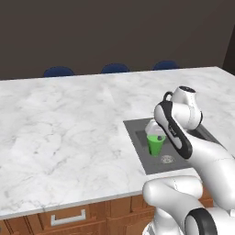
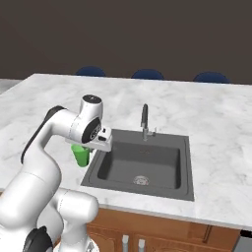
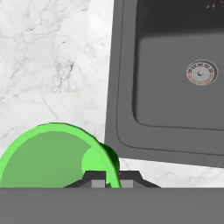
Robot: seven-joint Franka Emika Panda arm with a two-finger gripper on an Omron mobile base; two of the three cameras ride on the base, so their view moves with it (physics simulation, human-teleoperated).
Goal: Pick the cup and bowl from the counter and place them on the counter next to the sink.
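Green cup [image 3: 52, 155] pinched by its rim in closed gripper [image 3: 106, 181], beside sink [image 2: 140, 160].
Best lowered upright onto marble counter [image 3: 52, 65], clear of basin edge.

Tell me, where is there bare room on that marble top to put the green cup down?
The white marble counter lies bare left of the dark grey metal sink, and behind the curved faucet toward the blue chairs. The hand holds the small green plastic cup close to the sink's left rim.
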